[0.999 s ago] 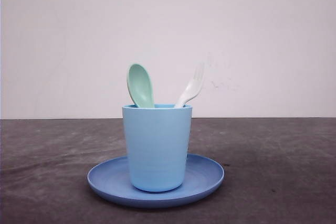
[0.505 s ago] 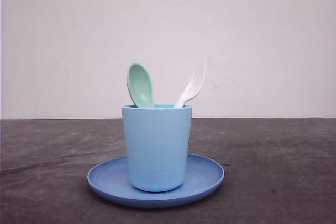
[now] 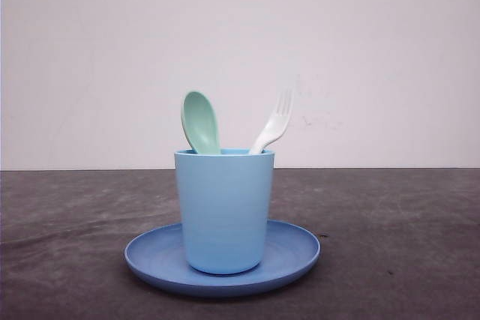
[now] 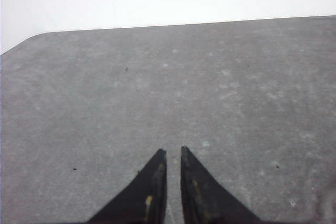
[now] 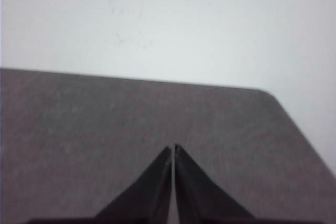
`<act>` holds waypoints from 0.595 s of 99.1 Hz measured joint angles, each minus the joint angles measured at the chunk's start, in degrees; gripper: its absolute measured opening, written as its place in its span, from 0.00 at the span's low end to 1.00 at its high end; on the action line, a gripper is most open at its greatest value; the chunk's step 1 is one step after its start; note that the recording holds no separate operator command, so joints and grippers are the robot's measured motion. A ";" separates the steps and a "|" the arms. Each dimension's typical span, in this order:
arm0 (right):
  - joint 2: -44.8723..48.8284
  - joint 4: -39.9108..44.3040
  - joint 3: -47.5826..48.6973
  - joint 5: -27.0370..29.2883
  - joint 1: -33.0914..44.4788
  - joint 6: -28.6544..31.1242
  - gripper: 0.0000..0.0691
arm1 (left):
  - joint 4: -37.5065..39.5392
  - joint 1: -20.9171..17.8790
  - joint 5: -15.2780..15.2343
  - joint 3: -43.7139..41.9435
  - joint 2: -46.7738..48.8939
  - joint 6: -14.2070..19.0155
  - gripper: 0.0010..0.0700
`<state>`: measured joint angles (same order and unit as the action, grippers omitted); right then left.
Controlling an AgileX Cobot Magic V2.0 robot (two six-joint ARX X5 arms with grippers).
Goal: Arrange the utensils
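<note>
In the front view, the mint-green spoon and the white fork stand upright in a light blue cup, the spoon leaning left and the fork leaning right. The cup stands on a blue round plate. In the left wrist view my left gripper hangs over bare grey table, its jaws fully shut with nothing between them. My right gripper is shut and empty over bare table in the right wrist view.
The dark grey table stretches around the plate on both sides. A plain white wall rises behind it. The table's far edge and a rounded corner lie ahead of the right gripper.
</note>
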<state>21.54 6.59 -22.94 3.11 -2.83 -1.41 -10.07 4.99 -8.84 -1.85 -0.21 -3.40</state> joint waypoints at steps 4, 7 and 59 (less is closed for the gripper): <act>-2.51 0.00 3.06 0.00 0.31 0.22 0.01 | 0.00 0.00 0.00 0.00 0.00 0.00 0.02; -4.31 0.04 5.22 0.00 0.44 0.37 0.01 | 0.00 0.00 0.00 0.00 0.00 0.00 0.02; -21.27 1.09 22.10 -0.11 3.15 2.67 0.01 | 0.00 0.00 0.00 0.00 0.00 -0.02 0.02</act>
<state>0.27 7.68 -0.84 3.01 0.32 1.26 -10.07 4.99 -8.84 -1.85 -0.21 -3.42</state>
